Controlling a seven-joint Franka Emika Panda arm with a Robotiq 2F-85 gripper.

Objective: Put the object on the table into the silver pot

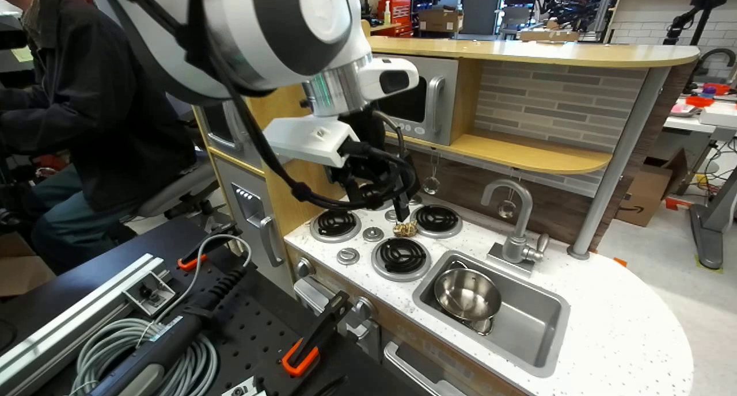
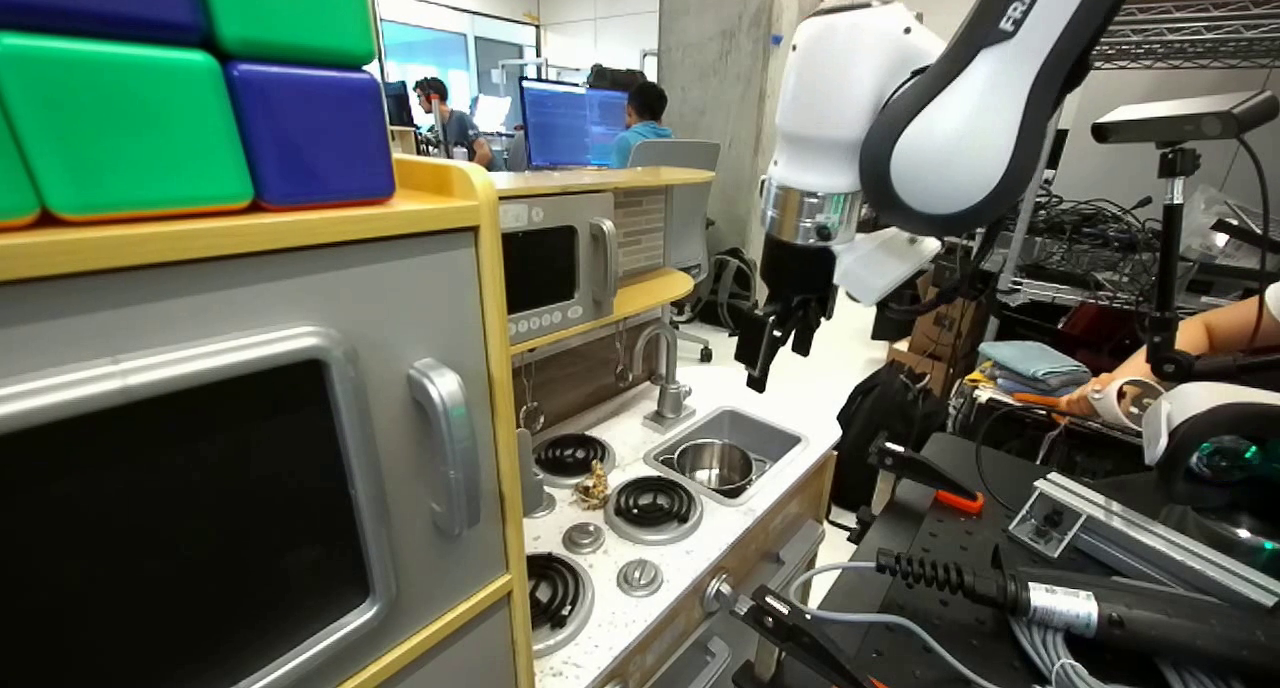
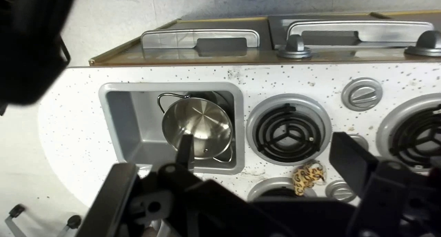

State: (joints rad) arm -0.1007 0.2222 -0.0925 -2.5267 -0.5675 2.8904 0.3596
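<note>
1. The gripper (image 3: 263, 145) is spread wide and nothing is held between its fingers (image 3: 348, 157); that spread is well suited to the approach.
2. The spotted lump (image 3: 307, 176) is found on the white countertop (image 3: 82, 126), between two burners (image 3: 288, 136) and beside a small knob (image 3: 340, 191). Whether a burner rim is touched cannot be told, as the lower part of the wrist view is crossed by the gripper itself.
3. In an exterior view the fingertips (image 2: 759, 368) are seen well above the countertop, so alignment is best settled first: the lump, set nearer one finger in the wrist view, should be brought midway.
4. The descent should be made straight and slow, with the tips halted just short of the surface and the raised rims and knob avoided.
5. The lump should be pinched gently across its middle, then raised before any sideways travel.
6. The silver pot (image 3: 198, 126) is set in the sink (image 3: 239, 133); release is best made low over its mouth, with the faucet (image 1: 523, 217) given room.
</note>
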